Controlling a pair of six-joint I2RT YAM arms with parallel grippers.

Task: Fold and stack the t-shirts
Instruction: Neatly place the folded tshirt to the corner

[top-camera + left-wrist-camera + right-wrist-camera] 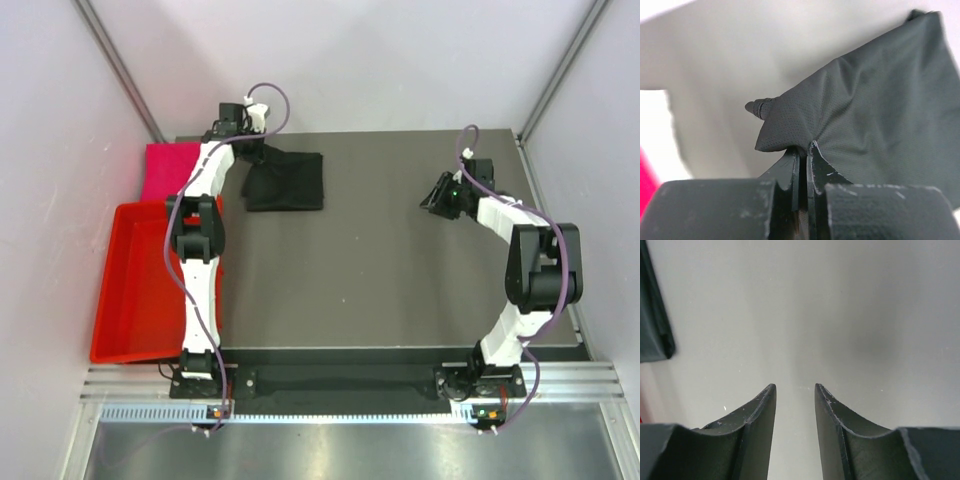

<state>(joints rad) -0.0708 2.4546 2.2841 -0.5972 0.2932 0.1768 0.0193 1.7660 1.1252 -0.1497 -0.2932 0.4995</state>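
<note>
The black t-shirt lies folded at the back left of the table. My left gripper is shut on its upper left corner; in the left wrist view the cloth bunches into the closed left gripper. The magenta-pink folded shirt lies at the far left, behind the tray. A white edge shows beside it. My right gripper is open and empty at the right of the table; in the right wrist view the right gripper has bare table between its fingers, with the black shirt's edge at far left.
A red plastic tray sits at the left edge of the table, beside the left arm. Grey walls and metal frame posts close in the back and sides.
</note>
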